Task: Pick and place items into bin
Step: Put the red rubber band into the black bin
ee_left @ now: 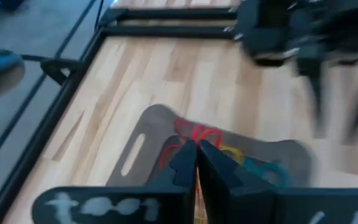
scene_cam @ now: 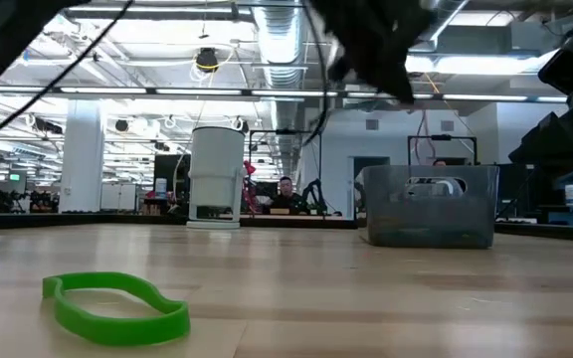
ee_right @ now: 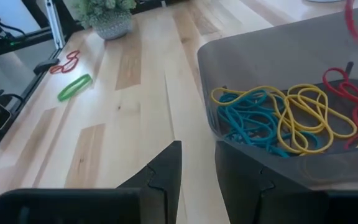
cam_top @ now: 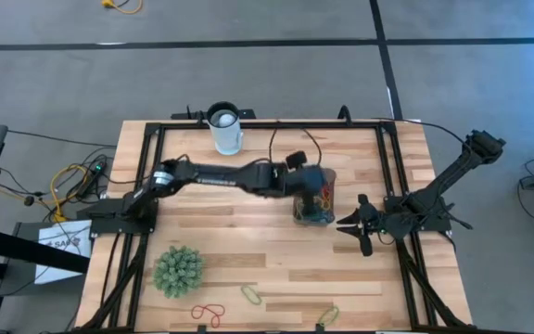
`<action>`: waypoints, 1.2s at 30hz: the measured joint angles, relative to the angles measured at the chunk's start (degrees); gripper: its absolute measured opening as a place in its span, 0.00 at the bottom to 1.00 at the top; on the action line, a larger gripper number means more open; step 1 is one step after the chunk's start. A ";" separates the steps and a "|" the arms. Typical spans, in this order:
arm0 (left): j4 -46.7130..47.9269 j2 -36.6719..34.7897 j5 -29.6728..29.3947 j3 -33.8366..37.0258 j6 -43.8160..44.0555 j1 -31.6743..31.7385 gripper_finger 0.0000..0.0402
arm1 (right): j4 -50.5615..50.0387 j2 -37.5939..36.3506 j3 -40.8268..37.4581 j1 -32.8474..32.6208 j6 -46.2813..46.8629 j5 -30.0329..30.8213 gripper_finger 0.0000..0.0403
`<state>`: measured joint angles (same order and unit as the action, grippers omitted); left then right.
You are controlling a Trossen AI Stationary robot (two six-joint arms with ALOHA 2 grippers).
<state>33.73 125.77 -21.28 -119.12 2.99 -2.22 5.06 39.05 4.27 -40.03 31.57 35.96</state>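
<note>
The clear grey bin stands on the table's middle right and holds yellow, blue and red loops. My left gripper hangs over the bin, shut, with a red loop at its tips. My right gripper is open and held above the table, close to the bin's right wall. Loose loops lie flat near the near edge: a green one, a red one and another green one. My left gripper pinches the red loop between its two fingertips, coming from above and pointing down into the bin. The loop hangs below the fingers over the bin's contents; a blurred red strand shows above the bin's rim.
A white cup stands at the far edge. The green spiky ball sits near the left front. Black frame rails run along the table's sides. Bare wood lies between ball and bin.
</note>
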 joint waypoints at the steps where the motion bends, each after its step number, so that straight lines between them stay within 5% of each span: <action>1: -1.49 0.09 0.80 1.36 -0.16 1.25 0.00 | 0.02 0.00 0.00 0.00 0.00 -0.04 0.23; 13: -23.18 0.01 9.86 16.48 1.20 9.83 0.00 | -3.05 0.00 0.00 0.00 0.02 -0.08 0.23; 17: -24.21 0.01 13.43 18.69 1.24 10.90 0.00 | -3.39 0.00 0.00 0.00 0.00 -0.08 0.23; 36: -23.86 0.01 13.03 21.21 4.34 11.58 0.00 | -3.39 0.00 0.00 0.00 0.01 -0.11 0.23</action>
<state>9.88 125.78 -8.25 -97.91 7.33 9.37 1.67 39.05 4.27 -40.03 31.58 35.86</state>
